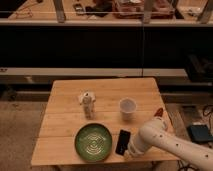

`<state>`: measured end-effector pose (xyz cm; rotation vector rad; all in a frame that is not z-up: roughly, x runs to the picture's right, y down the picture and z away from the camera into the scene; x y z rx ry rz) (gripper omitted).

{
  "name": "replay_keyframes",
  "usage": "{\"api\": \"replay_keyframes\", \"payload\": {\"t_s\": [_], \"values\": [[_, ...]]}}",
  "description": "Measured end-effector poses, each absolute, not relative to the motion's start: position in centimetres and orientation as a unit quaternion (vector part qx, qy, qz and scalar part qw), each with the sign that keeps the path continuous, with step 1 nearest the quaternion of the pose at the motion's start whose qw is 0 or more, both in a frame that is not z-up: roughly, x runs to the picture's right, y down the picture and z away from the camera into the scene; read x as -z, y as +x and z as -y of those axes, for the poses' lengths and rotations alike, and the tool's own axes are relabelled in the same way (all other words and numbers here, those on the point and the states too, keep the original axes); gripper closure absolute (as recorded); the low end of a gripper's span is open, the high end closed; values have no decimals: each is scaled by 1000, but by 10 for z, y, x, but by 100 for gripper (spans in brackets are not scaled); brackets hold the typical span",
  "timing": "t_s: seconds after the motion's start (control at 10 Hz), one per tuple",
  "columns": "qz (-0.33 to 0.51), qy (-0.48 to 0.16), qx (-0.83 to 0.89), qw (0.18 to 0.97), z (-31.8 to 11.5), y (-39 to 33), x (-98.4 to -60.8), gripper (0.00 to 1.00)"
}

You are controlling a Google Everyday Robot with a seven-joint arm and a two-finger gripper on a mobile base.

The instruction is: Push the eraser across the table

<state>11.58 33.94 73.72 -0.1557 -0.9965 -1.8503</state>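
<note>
Eraser (pixel 123 142) lies at near edge of counter (pixel 65 112), just beside green plate (pixel 93 142); gripper (pixel 132 150) is just beside it, opposite the plate, fingers clenched, prob. to shove it w/ a blunt tip.

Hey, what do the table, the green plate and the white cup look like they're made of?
Table: light wood, matte, plank seams showing. Green plate: likely glazed ceramic, maybe plastic; slight sheen, concentric rings. White cup: paper or plastic, plain and matte; hard to tell which. The end effector, shut, sits at the black eraser's right edge.
</note>
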Motion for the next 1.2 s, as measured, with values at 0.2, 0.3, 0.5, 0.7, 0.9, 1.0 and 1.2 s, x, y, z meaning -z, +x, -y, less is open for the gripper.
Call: {"api": "replay_keyframes", "payload": {"t_s": [0.2, 0.3, 0.5, 0.7, 0.9, 1.0, 1.2], "values": [[408, -67, 758, 505, -335, 114, -746, 100], [404, -68, 755, 512, -331, 113, -752, 100], [393, -63, 754, 523, -320, 110, -761, 100], [379, -54, 755, 532, -305, 108, -765, 100], [370, -47, 760, 533, -295, 102, -768, 100], [369, -46, 762, 530, -293, 98, -769, 100], [370, -48, 762, 529, -293, 94, -772, 100]]}}
